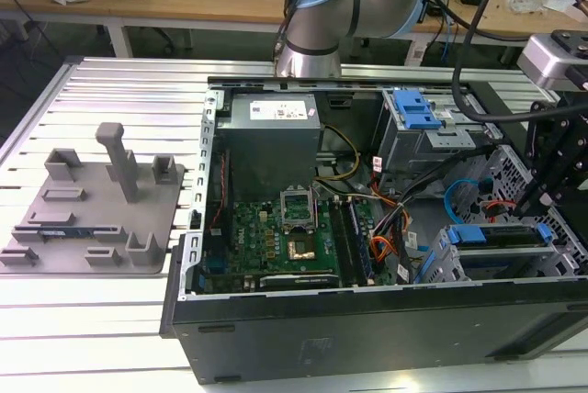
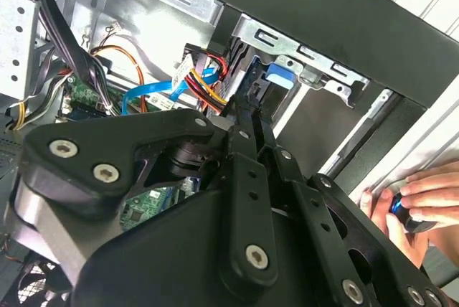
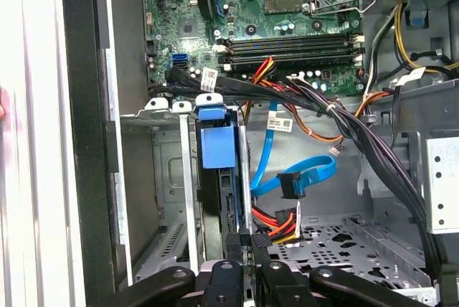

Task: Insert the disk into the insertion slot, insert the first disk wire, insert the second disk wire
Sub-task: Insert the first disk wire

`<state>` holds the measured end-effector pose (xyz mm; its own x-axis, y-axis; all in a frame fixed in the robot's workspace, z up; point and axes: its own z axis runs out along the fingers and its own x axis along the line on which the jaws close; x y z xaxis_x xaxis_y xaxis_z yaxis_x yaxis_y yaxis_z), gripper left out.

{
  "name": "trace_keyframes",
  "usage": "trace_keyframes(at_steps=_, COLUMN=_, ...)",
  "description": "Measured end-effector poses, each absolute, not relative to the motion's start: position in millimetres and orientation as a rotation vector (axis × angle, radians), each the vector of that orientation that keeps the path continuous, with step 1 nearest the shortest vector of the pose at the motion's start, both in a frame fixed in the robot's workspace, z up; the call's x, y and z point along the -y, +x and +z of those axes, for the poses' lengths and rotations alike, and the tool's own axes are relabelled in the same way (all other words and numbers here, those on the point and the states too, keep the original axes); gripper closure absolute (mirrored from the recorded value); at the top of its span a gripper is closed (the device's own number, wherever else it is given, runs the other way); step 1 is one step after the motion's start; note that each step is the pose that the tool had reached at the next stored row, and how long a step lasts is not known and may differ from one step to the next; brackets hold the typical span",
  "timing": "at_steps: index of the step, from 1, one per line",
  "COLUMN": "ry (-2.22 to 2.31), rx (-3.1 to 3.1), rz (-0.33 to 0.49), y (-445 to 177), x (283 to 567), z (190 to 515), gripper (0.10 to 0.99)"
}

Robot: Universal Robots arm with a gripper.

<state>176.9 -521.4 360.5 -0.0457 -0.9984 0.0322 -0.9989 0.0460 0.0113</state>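
Disk sits in insertion slot; second wrist view adds a hand.

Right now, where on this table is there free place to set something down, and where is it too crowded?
The slotted table is bare beyond the grey fixture and again nearer the camera than it, both on the exterior view's left of the computer case. Crowded: the wires inside the case beside the disk.

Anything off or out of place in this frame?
A person's hand is at the edge of the computer case, holding something small and dark, while the arm reaches into that case. The blue data cable lies loose by the disk, plug unconnected.
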Motion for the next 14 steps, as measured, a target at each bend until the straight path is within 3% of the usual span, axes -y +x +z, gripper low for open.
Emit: trace_keyframes(at_steps=14, ry=2.149, rx=2.248, rz=0.022, y=176.7, x=522.7, z=357.4, gripper=0.922)
